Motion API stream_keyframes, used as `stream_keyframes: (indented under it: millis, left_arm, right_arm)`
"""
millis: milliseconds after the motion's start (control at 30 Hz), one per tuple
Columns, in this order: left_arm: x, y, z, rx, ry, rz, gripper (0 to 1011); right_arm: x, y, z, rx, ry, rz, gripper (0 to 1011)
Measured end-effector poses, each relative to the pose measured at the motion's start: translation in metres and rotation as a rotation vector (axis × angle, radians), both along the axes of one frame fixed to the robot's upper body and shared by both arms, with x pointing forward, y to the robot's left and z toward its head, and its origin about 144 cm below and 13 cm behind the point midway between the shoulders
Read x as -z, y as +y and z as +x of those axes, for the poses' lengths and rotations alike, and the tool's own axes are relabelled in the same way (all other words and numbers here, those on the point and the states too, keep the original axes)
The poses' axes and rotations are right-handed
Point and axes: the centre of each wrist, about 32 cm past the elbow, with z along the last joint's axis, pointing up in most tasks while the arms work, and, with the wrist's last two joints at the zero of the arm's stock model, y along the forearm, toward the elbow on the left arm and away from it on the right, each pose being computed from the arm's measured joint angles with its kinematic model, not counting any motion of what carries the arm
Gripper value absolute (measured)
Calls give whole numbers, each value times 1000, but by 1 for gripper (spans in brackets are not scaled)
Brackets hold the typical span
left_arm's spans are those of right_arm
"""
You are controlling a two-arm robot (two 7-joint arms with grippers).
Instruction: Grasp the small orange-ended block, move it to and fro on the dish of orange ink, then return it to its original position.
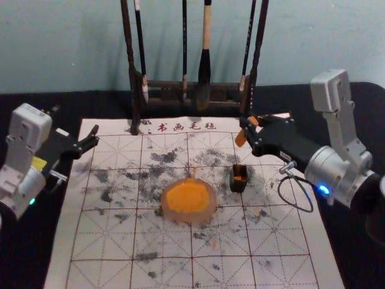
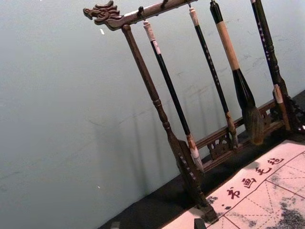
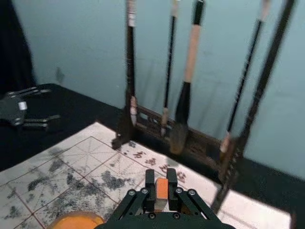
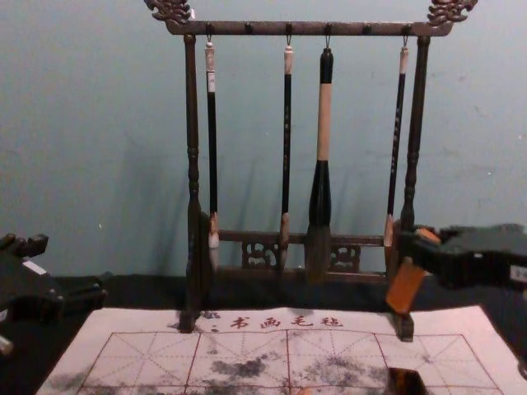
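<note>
- Right tool: raised over the far right part of the bench, fingers closed on the orange-ended block and pinching it from both sides.
- Block: off the mat, tilted, its lower end protruding below the fingers. Likely reason for the grip: the orange end stays free to meet the ink.
- Dish of orange ink: near the middle of the mat, apart from the block. The central spot presumably leaves room for to-and-fro strokes.
- Dark box: open at the top, on the dish's side nearer the bench's right edge; orange shows within. Probably the block's holder, placed just beside the dish so that wet ink need not travel far.
- Left tool: idle near the bench's left edge, fingers spread, nothing between them.
- Brush rack: upright toward the bench's far edge, behind the mat, brushes hanging from it. Right tool works close by; a wide swing could knock it.
- Stage: block grasped; whether inking is ahead or done, cannot tell.
</note>
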Motion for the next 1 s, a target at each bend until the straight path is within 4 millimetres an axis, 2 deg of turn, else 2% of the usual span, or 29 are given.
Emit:
stream_keyframes:
  millis: [200, 267, 467, 700, 1000]
  left_arm:
    - [0, 0, 0, 0, 0, 0, 1001]
    - [0, 0, 0, 0, 0, 0, 1001]
    - [0, 0, 0, 0, 0, 0, 1001]
    - [0, 0, 0, 0, 0, 0, 1001]
    - [0, 0, 0, 0, 0, 0, 1001]
  right_arm:
    - [-5, -4, 19, -123, -34, -54, 131]
    - [-8, -2, 31, -198, -35, -86, 131]
    - [-10, 8, 49, -323, -5, -136, 131]
    - [-7, 23, 58, -434, 30, -195, 131]
    - [-2, 33, 65, -492, 69, -235, 131]
